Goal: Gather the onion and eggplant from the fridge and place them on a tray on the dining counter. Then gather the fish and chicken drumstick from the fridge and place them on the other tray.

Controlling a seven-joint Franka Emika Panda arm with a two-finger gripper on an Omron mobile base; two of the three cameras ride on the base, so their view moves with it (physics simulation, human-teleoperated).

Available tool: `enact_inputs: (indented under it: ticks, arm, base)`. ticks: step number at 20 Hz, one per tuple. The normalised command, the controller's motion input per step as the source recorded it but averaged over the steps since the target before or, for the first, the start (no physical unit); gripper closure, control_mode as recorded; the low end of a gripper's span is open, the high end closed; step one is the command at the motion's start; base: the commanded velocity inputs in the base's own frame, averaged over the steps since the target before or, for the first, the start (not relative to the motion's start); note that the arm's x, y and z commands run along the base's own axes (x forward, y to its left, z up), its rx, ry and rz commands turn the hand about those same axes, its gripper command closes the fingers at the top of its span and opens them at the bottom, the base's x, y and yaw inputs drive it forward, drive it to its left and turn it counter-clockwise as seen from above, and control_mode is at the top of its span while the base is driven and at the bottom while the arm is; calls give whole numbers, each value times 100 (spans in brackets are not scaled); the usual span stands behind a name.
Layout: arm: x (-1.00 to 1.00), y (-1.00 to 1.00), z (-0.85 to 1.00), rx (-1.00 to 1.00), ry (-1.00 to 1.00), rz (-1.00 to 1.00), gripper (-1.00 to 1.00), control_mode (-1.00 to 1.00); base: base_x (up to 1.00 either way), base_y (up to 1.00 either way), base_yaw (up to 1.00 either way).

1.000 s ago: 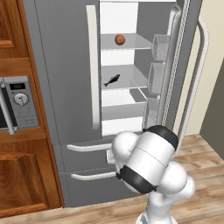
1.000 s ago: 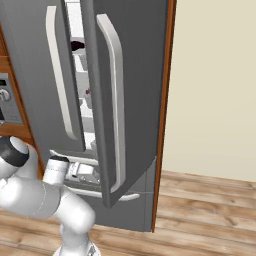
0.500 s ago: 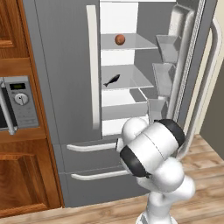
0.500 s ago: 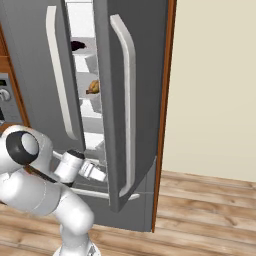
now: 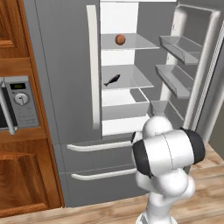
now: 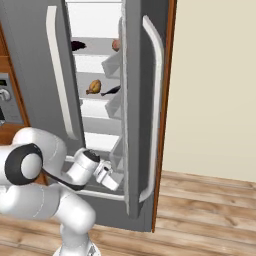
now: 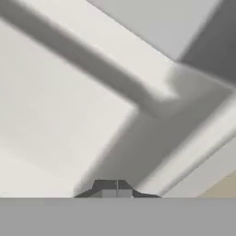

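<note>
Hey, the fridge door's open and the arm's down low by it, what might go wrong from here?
The claw sits shut and empty against the inside of the open fridge door, so it may scrape the door bins. The onion and fish lie on higher shelves; reaching up, the arm may clip a shelf edge.

Wood cabinets [image 5: 17, 183], warm brown, left of the appliance. Built-in microwave [image 5: 17, 103] (grey face, dial and small display). Plank floor [image 6: 200, 210], light wood. Plain cream wall [image 6: 215, 85] at right. Lighting apparently even, source unseen.
</note>
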Motion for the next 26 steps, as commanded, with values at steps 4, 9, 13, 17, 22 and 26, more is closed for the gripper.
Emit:
enact_inputs:
  ticks: [4, 9, 13, 17, 22, 26]
  arm:
    - [-79, -39, -14, 1, -38, 2, 100, -100]
    - [-39, 75, -20, -22, -27, 0, 100, -100]
    - [0, 100, 5, -29, -4, 5, 100, -100]
    - [0, 96, 26, -11, 12, 11, 100, -100]
    - [-7, 81, 7, 1, 32, 13, 100, -100]
    - [-43, 51, 31, 15, 0, 24, 100, -100]
  base:
    - [0, 0, 0]
    - [0, 0, 0]
    - [0, 0, 0]
    - [0, 0, 0]
    - [0, 0, 0]
    - [0, 0, 0]
